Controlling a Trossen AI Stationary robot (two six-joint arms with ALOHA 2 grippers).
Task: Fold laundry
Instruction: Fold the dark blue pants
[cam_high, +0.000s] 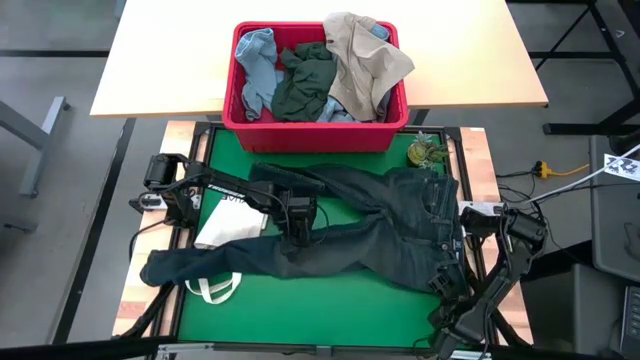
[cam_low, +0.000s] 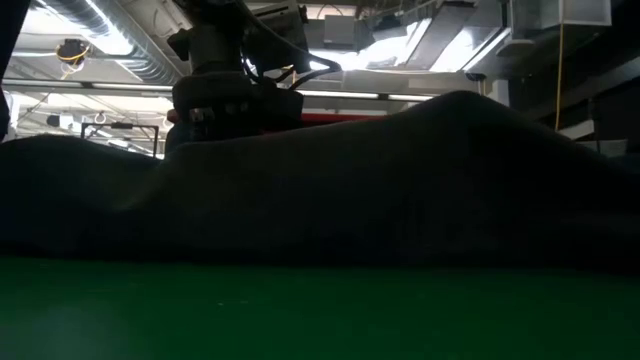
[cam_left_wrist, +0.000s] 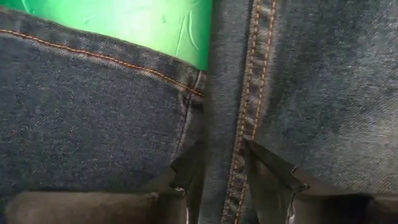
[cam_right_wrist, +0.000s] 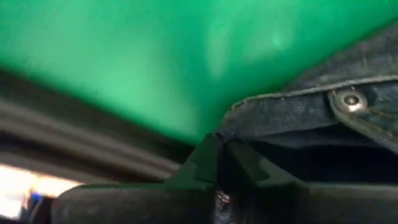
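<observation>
The jeans lie spread across the green mat on the counter, legs running to the left, waistband to the right. Under the legs at the left a white tote pokes out, one loop handle showing by the leg ends.

The left gripper sits partway down the legs of the jeans, well left of where they meet. In its wrist view the jaws stand on either side of an orange-stitched seam, a ridge of denim pinched between the fingers: grasping the jeans.

The right gripper is at the waistband's near corner, by the mat's right edge. Its wrist view shows the jaws clenched at the lip of the waistband, a metal button just beyond; whether cloth is caught between them I cannot tell for sure, though the edge lies right at the tips.

Behind the mat a red bin holds the rest of the laundry: a light blue piece, a dark green piece and a beige piece.

The step in hand looks like taking hold for the first fold of the jeans. Next, both arms would need to lift together and carry the near edge over, one leg onto the other, keeping the denim taut so that it does not bunch or drag the tote along.
</observation>
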